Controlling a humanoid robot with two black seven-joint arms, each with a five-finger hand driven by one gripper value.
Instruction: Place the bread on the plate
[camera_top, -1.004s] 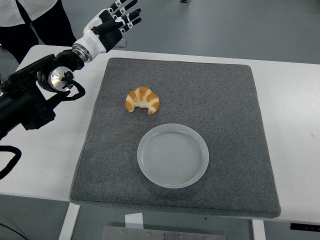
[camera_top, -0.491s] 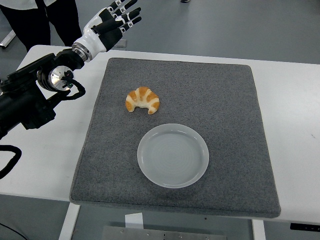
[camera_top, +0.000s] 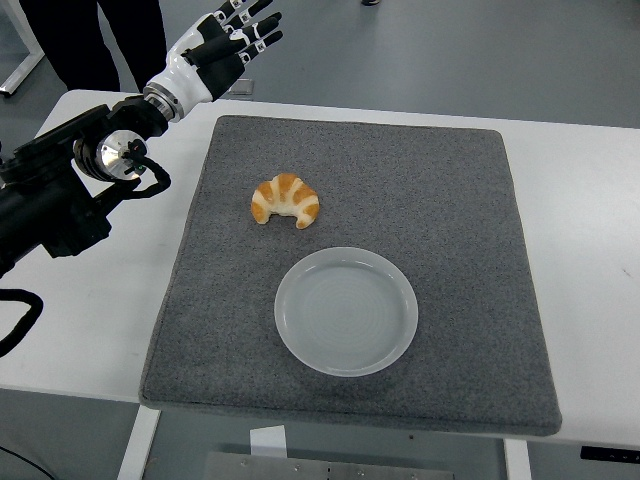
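So nothing's actually been grabbed yet here. The bread (camera_top: 285, 200), a little croissant, is sitting on the grey mat (camera_top: 450, 200) in the upper-left part of it, just above the plate (camera_top: 346, 311) and a bit to its left. They're near each other but not touching. The plate is a pale, shallow round one with nothing on it, sitting roughly mid-mat toward the near edge. The mat itself covers most of the white surface (camera_top: 580, 200).

The left robot hand (camera_top: 222, 45) is way up at the far-left corner, raised above the surface's far edge, with its fingers spread apart and holding nothing. It's well apart from the croissant, off past the mat's left side. The right arm isn't in the shot at all. There's a person standing at the top left, only dark trousers visible.

My read: this is the very start, the reach step. Nothing of the task is done. The next move would need the hand to swing in and down toward the croissant, fingers kept apart, then close around it from above. I'd guess the curved ends make it a bit awkward, and squeezing too hard could squash it. After that it's only a short carry toward the near side to get it over the plate.
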